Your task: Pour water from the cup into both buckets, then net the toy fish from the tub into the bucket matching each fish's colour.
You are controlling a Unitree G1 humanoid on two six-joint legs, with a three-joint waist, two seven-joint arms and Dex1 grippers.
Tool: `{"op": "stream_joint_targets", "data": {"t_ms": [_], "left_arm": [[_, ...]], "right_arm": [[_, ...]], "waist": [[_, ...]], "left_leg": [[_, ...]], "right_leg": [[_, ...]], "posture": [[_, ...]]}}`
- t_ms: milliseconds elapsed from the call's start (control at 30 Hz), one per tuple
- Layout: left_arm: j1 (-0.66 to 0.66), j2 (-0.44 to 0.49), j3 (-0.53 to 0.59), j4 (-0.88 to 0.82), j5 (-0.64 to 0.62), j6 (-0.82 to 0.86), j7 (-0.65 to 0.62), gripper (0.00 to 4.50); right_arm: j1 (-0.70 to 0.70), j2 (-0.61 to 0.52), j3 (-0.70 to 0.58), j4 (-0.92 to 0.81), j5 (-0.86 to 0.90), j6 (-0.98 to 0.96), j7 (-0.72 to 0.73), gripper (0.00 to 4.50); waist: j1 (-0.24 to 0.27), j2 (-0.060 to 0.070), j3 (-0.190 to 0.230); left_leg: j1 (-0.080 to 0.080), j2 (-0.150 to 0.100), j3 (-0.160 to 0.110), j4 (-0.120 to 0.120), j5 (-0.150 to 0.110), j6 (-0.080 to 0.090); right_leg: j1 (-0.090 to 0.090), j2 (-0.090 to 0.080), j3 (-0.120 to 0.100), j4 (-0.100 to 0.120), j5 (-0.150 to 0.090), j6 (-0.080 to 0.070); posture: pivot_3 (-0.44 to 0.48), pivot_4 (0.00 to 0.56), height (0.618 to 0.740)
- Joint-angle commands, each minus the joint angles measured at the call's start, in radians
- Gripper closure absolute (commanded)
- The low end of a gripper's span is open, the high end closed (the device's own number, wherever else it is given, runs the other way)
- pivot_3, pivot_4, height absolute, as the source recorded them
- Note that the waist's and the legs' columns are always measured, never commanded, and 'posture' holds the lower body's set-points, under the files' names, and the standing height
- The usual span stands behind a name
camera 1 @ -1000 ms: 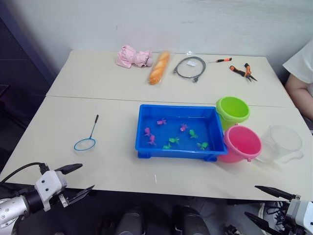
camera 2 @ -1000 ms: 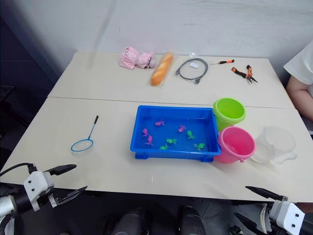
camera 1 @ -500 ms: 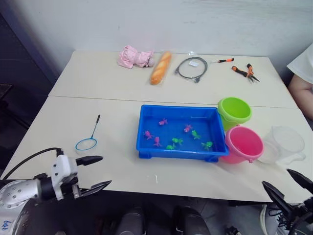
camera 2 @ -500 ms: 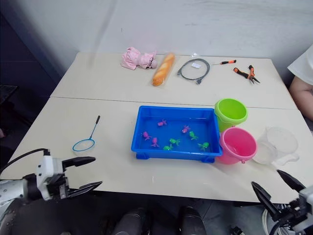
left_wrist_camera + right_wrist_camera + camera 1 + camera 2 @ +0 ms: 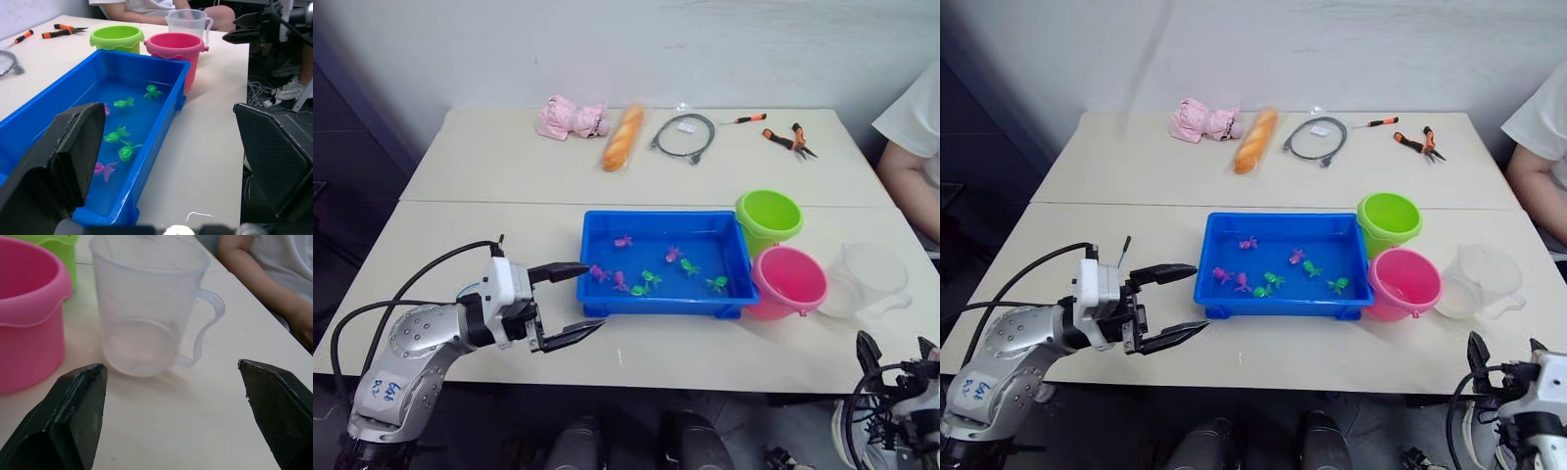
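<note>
Toy fish (image 5: pixel 646 277) in tub (image 5: pixel 656 221)

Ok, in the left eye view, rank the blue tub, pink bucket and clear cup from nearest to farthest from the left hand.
1. Blue tub, just beside the open left hand.
2. Pink bucket, past the tub's far end.
3. Clear cup, beyond the pink bucket, at the table's right edge.

Clear cup (image 5: pixel 146 308) stands just beside pink bucket (image 5: pixel 27 313), beyond spread tool fingers (image 5: pixel 80 416).

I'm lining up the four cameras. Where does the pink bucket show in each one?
Left eye view: pink bucket, against the blue tub's right end.
Right eye view: same place.
Left wrist view: beyond the tub's far corner.
Right wrist view: at the picture's edge.
Shared landmark: the clear cup beside it.
</note>
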Motion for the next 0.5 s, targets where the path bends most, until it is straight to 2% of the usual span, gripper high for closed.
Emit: {"op": "stream_joint_targets", "data": {"t_ms": [33, 500], "left_arm": [[-0.042, -0.017, -0.020, -0.007, 0.005, -0.002, 0.013, 0.00], [-0.062, -0.049, -0.053, 0.004, 0.043, -0.015, 0.025, 0.00]], "right_arm": [[-0.057, -0.029, -0.042, 0.050, 0.003, 0.012, -0.047, 0.04], [-0.203, -0.064, -0.059, 0.188, -0.008, 0.027, -0.126, 0.04]], "waist": [[0.000, 0.000, 0.000], [0.000, 0.000, 0.000]], "left_leg": [[0.000, 0.000, 0.000, 0.000, 0.000, 0.000], [0.000, -0.001, 0.000, 0.001, 0.001, 0.001]], "right_leg": [[0.000, 0.000, 0.000, 0.000, 0.000, 0.000], [0.000, 0.000, 0.000, 0.002, 0.000, 0.000]], "posture": [[0.000, 0.150, 0.740], [0.000, 0.150, 0.740]]}}
